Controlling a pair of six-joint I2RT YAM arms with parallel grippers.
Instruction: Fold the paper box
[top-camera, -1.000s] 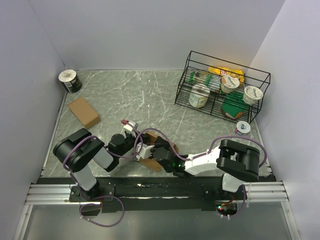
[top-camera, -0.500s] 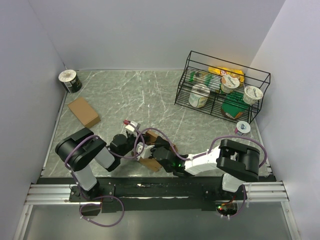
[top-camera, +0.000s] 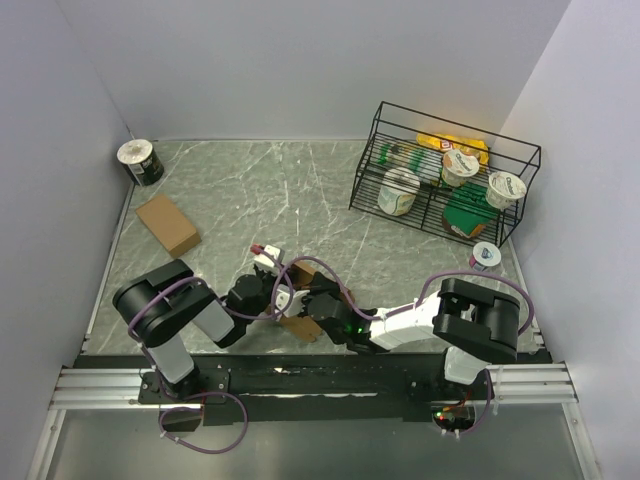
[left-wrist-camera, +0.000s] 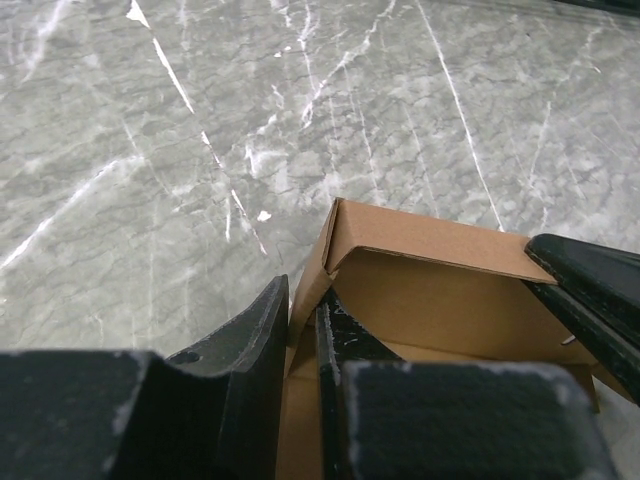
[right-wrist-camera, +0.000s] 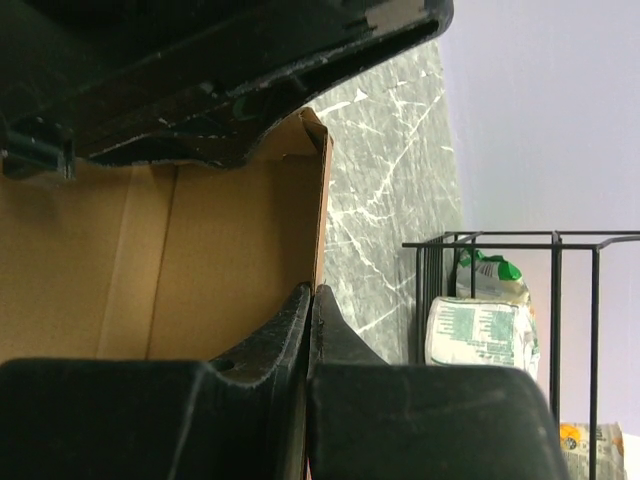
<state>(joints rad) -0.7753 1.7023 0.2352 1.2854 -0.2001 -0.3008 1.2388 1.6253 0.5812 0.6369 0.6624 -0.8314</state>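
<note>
- Paper box (left-wrist-camera: 440, 290): left gripper (left-wrist-camera: 298, 330) pinches one side wall; right gripper (right-wrist-camera: 310, 305) clamps another wall's edge.
- It sits half-formed between both arms, near the table's (top-camera: 300, 190) front edge.
- Walls are being raised; next likely needs a flap tucked inward.

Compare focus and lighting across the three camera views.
Top external: even, soft light, sharp throughout, faint shadows on the marble table. Left wrist: paper box and marble crisp, the near left end effector dark and blurred. Right wrist: image turned sideways, wire rack sharp, right end effector soft-edged.
</note>
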